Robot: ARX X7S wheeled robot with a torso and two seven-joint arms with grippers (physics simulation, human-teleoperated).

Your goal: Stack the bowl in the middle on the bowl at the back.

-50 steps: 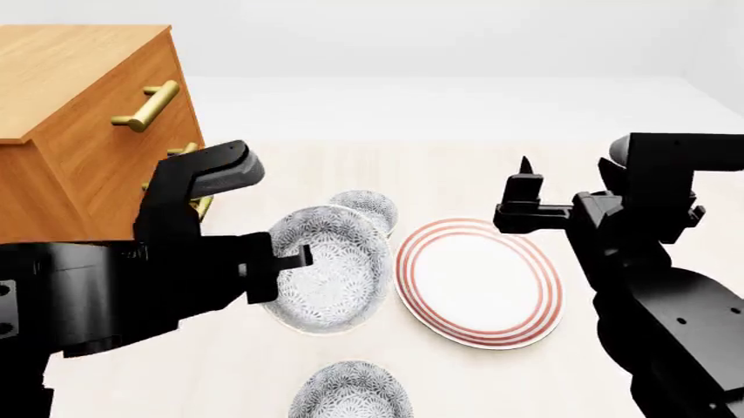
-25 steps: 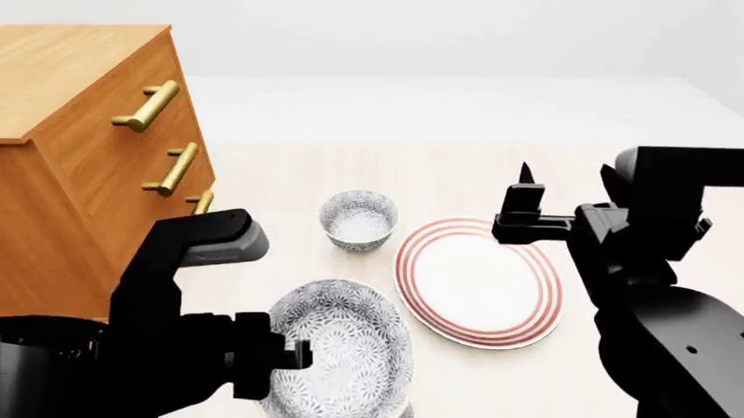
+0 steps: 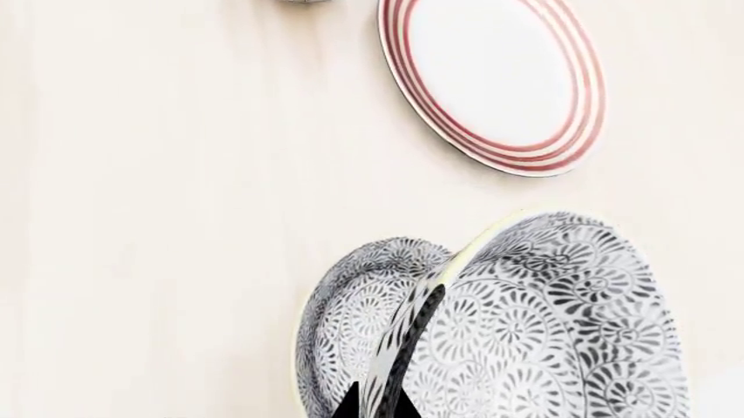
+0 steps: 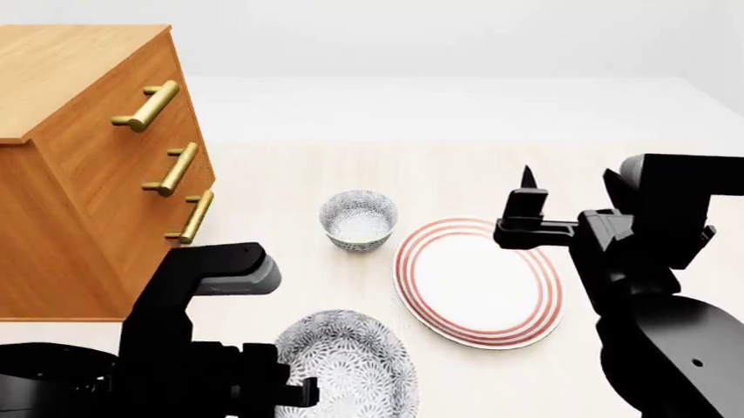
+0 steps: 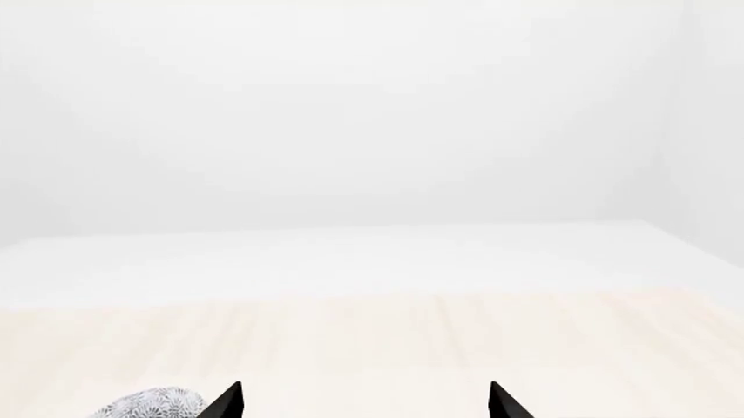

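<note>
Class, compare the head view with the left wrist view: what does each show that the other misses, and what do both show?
Only the head view shows the wooden dresser, the whole back bowl and the right hand. Only the left wrist view shows a second patterned bowl lying under the held bowl, and the left hand pinching that held bowl's rim. Both show the red-ringed plate and the held bowl.
</note>
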